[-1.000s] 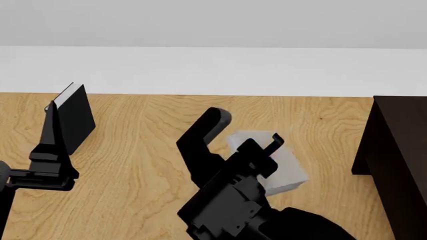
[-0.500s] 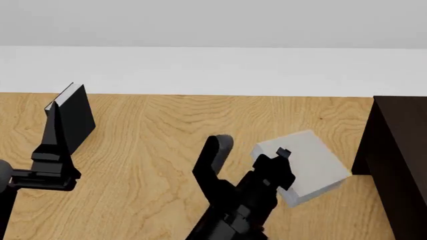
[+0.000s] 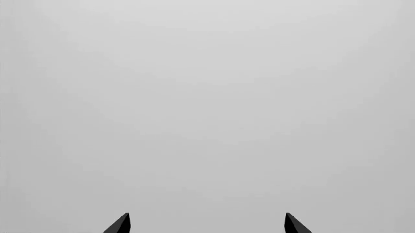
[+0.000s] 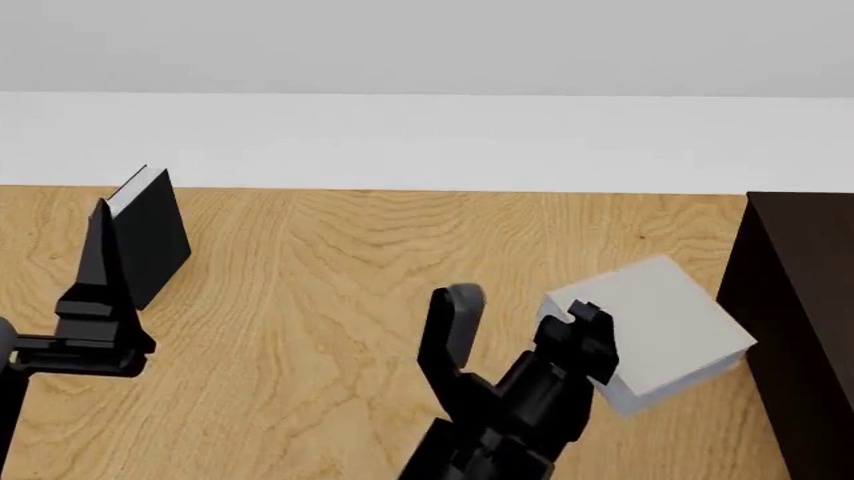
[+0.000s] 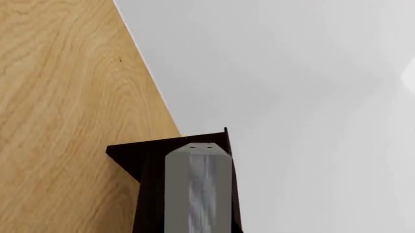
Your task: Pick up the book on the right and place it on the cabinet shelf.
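The right gripper [image 4: 523, 320] grasps the book [image 4: 661, 325], tilted above the surface [image 4: 307, 300] just beside the cabinet [image 4: 801, 300]. Left gripper [image 4: 100, 250] stands spread, apart. Farther back, a black book [image 4: 154, 235] stands upright.

Two books, one cabinet, two grippers on one wooden table.
You have one thick light grey book [image 4: 661, 325] just beside the very dark brown boxy cabinet [image 4: 801, 300], and one black book with a white page edge [image 4: 150, 235] well apart from that cabinet. You see one light wooden table [image 4: 307, 300] and two black grippers.
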### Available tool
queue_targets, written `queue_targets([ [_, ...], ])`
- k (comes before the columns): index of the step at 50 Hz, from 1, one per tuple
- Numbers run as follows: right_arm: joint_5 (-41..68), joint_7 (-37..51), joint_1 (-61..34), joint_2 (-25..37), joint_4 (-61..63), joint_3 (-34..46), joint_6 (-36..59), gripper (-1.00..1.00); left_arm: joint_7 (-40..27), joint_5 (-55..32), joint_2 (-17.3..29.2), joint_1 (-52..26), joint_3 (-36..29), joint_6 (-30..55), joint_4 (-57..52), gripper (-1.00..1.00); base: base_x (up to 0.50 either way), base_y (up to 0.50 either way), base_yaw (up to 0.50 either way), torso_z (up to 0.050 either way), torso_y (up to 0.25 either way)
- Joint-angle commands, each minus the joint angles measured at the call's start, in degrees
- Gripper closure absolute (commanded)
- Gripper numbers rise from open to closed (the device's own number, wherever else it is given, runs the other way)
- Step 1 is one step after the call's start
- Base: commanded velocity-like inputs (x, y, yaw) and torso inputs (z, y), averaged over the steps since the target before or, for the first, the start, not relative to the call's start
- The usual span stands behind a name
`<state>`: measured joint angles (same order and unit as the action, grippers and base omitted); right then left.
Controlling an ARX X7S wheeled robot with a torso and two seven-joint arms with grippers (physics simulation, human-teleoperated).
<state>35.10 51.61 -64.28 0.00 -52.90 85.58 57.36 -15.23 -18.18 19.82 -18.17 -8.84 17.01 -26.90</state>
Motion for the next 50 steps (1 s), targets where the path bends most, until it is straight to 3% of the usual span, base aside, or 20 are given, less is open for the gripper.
queue_targets([
  [1,-4.85,1.45,0.15,0.0,-2.13,1.34,2.2,1.0,-0.27,-0.27,0.21,0.0,0.04,0.08,-0.25,-1.0,0.0,0.0,0.0,0.0,0.01],
  [50,-4.81,0.14,2.82,0.0,-8.97,0.44,0.66,1.0,-0.94,-0.52,0.8,-0.16,-0.63,-0.48,0.31,-1.0,0.0,0.0,0.0,0.0,0.001],
])
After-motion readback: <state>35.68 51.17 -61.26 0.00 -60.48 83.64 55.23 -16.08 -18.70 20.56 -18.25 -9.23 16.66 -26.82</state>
